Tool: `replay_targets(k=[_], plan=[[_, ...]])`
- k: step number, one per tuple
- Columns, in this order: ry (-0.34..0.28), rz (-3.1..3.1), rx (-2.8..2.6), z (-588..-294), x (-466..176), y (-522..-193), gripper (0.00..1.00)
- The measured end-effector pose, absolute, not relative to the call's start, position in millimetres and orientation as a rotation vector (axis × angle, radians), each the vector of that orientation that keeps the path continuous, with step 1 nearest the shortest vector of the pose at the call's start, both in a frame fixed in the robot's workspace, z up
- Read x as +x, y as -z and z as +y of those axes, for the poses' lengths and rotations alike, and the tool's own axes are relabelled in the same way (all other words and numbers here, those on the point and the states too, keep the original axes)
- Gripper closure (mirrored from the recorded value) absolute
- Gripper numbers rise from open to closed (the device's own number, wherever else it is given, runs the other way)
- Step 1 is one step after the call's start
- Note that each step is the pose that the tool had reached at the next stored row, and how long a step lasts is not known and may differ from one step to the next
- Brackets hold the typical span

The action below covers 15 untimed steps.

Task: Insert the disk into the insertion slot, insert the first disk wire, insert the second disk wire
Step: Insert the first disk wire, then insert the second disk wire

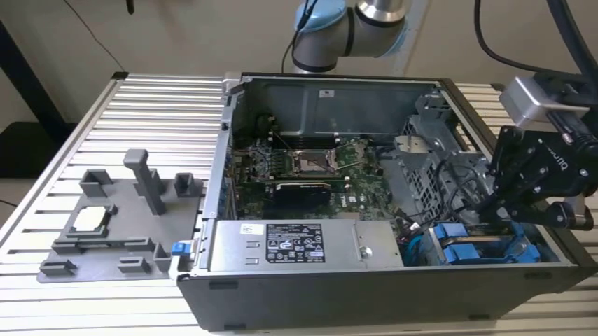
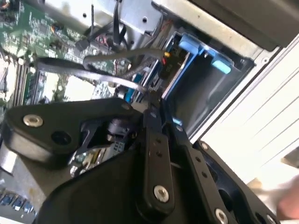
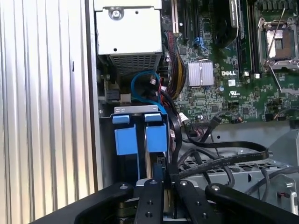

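Hand (image 3: 162,184) of the arm, lowered over the grey drive cage at one corner of an open computer case (image 1: 374,301), at the exterior view's right. Its fingers (image 3: 149,200) are drawn narrow, almost meeting; whether they pinch anything cannot be told. The disk (image 3: 156,137), clipped in its blue carrier, sits in the insertion slot (image 3: 135,110), side by side with a second blue carrier (image 3: 124,137) that lies nearer the case wall. Black cables (image 3: 224,158) loop across the cage just beside the hand. A blue cable (image 3: 140,81) curves between the cage and the power supply (image 1: 299,245), a grey box with a white label. The green motherboard (image 1: 309,164) lies farther inside the case. The case stands on a slatted metal bench (image 1: 140,119), and a grey fixture plate (image 1: 103,231) rests right beside it at the exterior view's left.
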<state>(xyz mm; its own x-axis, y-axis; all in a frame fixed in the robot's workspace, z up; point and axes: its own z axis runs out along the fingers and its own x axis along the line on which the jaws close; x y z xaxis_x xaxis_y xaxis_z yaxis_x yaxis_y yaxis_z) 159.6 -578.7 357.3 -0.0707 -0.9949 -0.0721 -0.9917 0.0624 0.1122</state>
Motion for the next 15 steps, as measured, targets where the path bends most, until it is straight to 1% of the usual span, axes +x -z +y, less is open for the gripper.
replay_targets(k=[8,15], plan=[[0.259,-2.26,2.113,-579,170,-354,0.84],[0.284,-2.252,2.105,-579,174,-349,0.84]])
